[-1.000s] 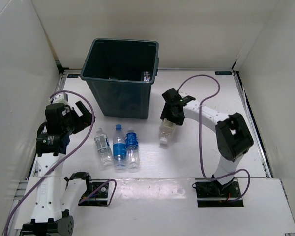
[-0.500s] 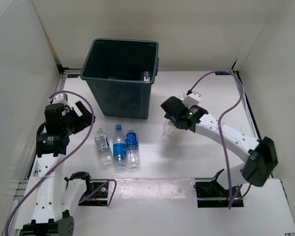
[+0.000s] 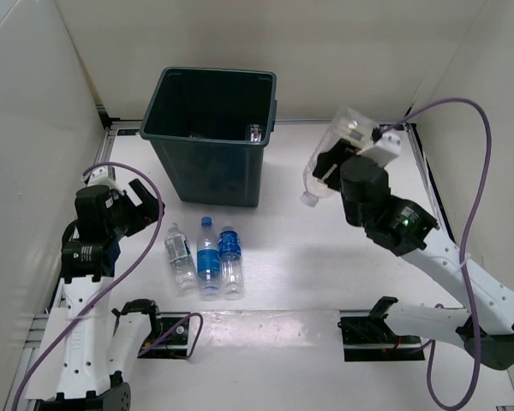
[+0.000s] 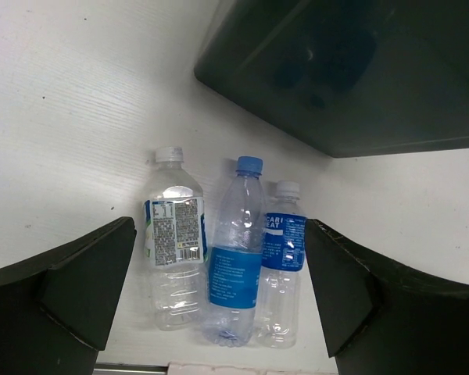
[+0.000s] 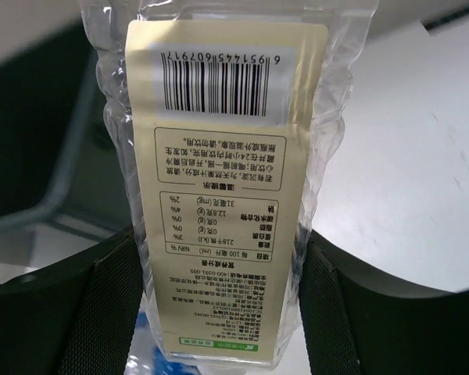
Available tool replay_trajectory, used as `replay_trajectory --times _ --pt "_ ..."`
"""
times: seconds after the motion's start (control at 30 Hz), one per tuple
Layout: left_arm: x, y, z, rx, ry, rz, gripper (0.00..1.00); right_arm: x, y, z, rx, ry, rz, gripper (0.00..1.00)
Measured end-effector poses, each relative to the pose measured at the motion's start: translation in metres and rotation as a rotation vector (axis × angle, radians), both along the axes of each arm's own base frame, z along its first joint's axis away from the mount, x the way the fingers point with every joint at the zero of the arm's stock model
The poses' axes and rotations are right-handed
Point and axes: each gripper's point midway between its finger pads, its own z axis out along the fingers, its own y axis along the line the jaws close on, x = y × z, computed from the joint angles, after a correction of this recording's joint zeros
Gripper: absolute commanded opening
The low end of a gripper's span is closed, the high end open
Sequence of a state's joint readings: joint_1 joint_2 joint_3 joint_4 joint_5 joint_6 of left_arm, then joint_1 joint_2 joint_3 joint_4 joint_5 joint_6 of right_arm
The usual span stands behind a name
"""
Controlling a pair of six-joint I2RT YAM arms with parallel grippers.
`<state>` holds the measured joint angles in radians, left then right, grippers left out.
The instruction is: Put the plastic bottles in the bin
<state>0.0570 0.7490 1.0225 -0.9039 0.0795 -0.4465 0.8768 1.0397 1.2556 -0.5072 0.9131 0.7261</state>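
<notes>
Has the cream-label bottle (image 3: 332,156) up off the table (image 3: 325,274) now, tilted cap-down right of the bin (image 3: 204,139), clamped in the right gripper (image 3: 341,163). Needs carrying left over the opening. Leaves three bottles (image 3: 206,259) lying before the bin, beside the spread-open left gripper (image 3: 147,204)

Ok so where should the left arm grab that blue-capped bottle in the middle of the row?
Probably at the neck just under the cap, coming straight down. The blue-capped bottle lies flat with the wide white-capped bottle and the slim white-capped bottle against its sides, so only the narrow neck leaves finger room.
</notes>
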Motion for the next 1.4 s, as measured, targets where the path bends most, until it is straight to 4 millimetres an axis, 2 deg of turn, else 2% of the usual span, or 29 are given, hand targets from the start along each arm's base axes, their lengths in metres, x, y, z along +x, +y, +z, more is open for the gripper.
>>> replay_trajectory --times 0.1,0.17,0.27,0.33,0.4,0.47,0.57,0.67,0.77,0.9,1.0,1.1,1.13,1.17,1.2,1.23,1.3,1.4 --pt "-0.001 -0.001 0.002 -0.004 -0.008 -0.007 1.00 0.014 0.017 0.042 -0.019 -0.083 0.064 0.00" --pt "-0.002 -0.002 0.002 -0.006 -0.011 -0.009 1.00 0.025 0.030 0.080 -0.025 -0.177 0.080 0.00" --pt "-0.003 -0.003 0.004 -0.008 -0.021 -0.012 1.00 0.028 0.071 0.129 -0.028 -0.340 0.152 0.00" --pt "-0.004 -0.003 0.006 -0.010 -0.027 -0.011 1.00 0.030 0.089 0.144 -0.044 -0.394 0.180 0.00" --pt "-0.005 -0.004 0.007 -0.013 -0.032 -0.012 1.00 0.042 0.100 0.164 -0.047 -0.422 0.183 0.00" --pt "-0.005 -0.004 0.007 -0.015 -0.032 -0.013 1.00 0.055 0.108 0.188 -0.026 -0.462 0.184 0.00" --pt "-0.005 -0.005 0.006 -0.017 -0.029 -0.016 1.00 0.064 0.119 0.210 -0.022 -0.516 0.208 0.00" --pt "-0.005 -0.005 0.007 -0.018 -0.031 -0.017 1.00 0.070 0.147 0.238 -0.020 -0.581 0.289 0.00" --pt "-0.005 -0.005 0.007 -0.019 -0.031 -0.017 1.00 0.077 0.176 0.253 -0.034 -0.626 0.383 0.02" --pt "-0.005 -0.005 0.006 -0.019 -0.030 -0.018 1.00 0.092 0.206 0.238 -0.076 -0.607 0.479 0.08" --pt "-0.004 -0.005 0.006 -0.021 -0.028 -0.020 1.00 0.109 0.223 0.209 -0.112 -0.547 0.535 0.10" --pt "-0.004 -0.006 0.006 -0.024 -0.025 -0.025 1.00 0.128 0.234 0.174 -0.156 -0.472 0.564 0.18" --pt "-0.004 -0.007 0.006 -0.025 -0.025 -0.026 1.00 0.133 0.237 0.162 -0.171 -0.447 0.570 0.29" --pt "-0.003 -0.007 0.006 -0.025 -0.026 -0.027 1.00 0.139 0.240 0.150 -0.185 -0.424 0.573 0.44" --pt "-0.003 -0.007 0.006 -0.026 -0.028 -0.028 1.00 0.145 0.241 0.142 -0.196 -0.407 0.573 0.65" --pt "-0.002 -0.007 0.006 -0.026 -0.029 -0.029 1.00 0.148 0.243 0.132 -0.208 -0.387 0.576 0.90" --pt "-0.002 -0.007 0.007 -0.027 -0.031 -0.030 1.00 0.154 0.247 0.115 -0.236 -0.351 0.581 0.90" --pt "-0.001 -0.007 0.007 -0.027 -0.033 -0.030 1.00 0.151 0.251 0.108 -0.254 -0.331 0.582 0.90"
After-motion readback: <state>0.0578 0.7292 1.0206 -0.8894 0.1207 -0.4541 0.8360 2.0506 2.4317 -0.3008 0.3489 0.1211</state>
